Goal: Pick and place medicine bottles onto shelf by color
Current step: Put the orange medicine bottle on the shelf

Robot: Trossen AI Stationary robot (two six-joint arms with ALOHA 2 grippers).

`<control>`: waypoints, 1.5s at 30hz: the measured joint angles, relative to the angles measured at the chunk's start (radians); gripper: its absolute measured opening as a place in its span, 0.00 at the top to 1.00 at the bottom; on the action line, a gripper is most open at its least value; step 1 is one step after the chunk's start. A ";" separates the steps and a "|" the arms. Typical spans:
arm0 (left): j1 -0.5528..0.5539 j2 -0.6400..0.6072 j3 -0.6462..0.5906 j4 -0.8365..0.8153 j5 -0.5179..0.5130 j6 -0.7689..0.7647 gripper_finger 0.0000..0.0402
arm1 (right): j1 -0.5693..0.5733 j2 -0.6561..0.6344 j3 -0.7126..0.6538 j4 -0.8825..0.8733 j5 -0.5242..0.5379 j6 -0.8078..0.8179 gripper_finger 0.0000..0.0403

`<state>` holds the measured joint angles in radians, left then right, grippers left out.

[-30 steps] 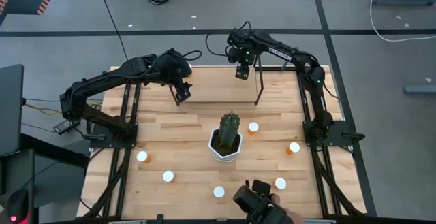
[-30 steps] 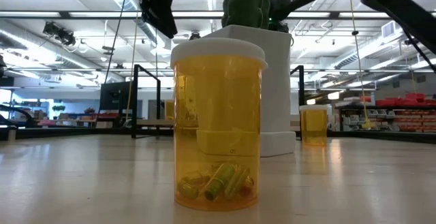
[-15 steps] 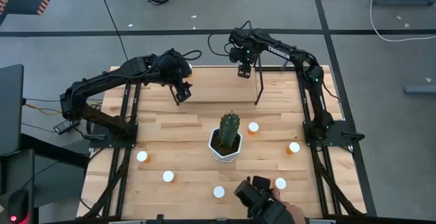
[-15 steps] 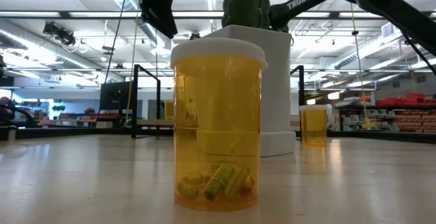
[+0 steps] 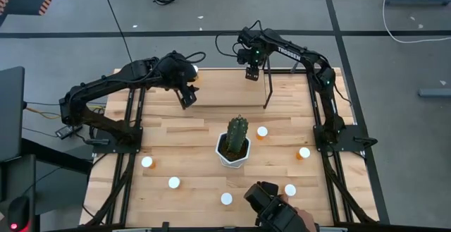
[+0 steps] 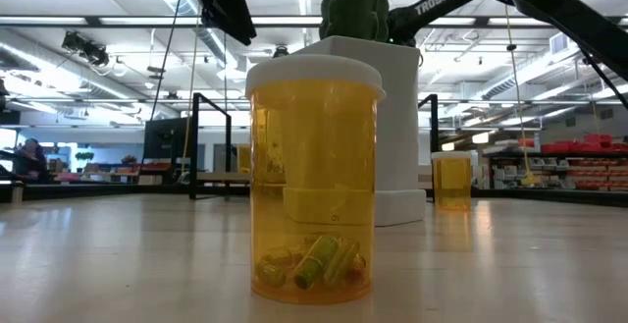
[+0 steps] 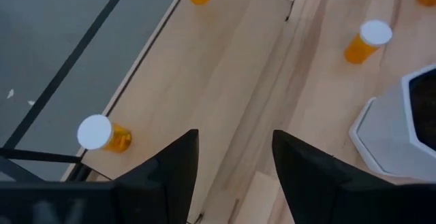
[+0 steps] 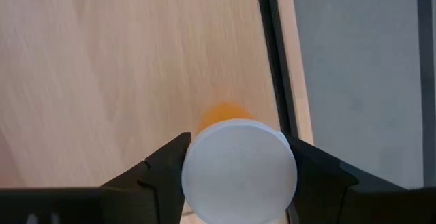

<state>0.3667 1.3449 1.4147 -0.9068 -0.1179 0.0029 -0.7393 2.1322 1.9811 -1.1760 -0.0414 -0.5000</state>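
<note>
Several orange medicine bottles with white caps stand on the table, among them one near the left edge and one beside the cactus. One stands close in the low view. The light-wood shelf stands at the far side, and a bottle is at its left end. My right gripper is over the shelf's far right part, shut on a bottle. My left gripper is open and empty above the shelf's left part; it also shows in the left wrist view. My right gripper pinches the bottle's white cap between its two fingers, one on each side. The fingers point down from above. The bottle is upright, with its orange body below the cap, over the shelf board near its black end rod. Whether its base rests on the board does not show.
A green cactus in a white pot stands mid-table. A person's hand with a dark device is at the near edge, beside a bottle. The shelf's black rod frame stands next to my right gripper.
My right gripper has gone a little toward the table's far edge, still over the shelf. The person's hand at the near edge has shifted slightly.
</note>
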 joint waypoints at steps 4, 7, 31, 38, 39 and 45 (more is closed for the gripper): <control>0.001 0.000 0.000 -0.002 0.000 0.000 0.52 | 0.000 0.000 -0.049 0.004 0.001 0.000 0.46; -0.001 0.000 0.000 -0.003 0.000 0.000 0.52 | 0.002 -0.002 -0.081 0.008 0.020 -0.001 0.46; -0.006 0.000 0.000 -0.003 0.000 0.001 0.52 | 0.002 0.001 -0.074 0.041 0.042 0.024 0.39; -0.006 0.000 0.000 -0.003 0.000 0.002 0.53 | 0.002 -0.002 -0.074 0.029 0.042 0.029 0.32; -0.006 0.000 0.000 -0.003 0.000 0.002 0.53 | 0.002 -0.004 -0.074 0.021 0.042 0.030 0.31; -0.006 0.000 0.000 -0.003 0.000 0.004 0.51 | 0.002 -0.012 -0.073 -0.003 0.042 0.037 0.25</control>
<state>0.3606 1.3449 1.4147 -0.9101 -0.1181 0.0065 -0.7376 2.1200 1.9083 -1.1788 0.0006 -0.4635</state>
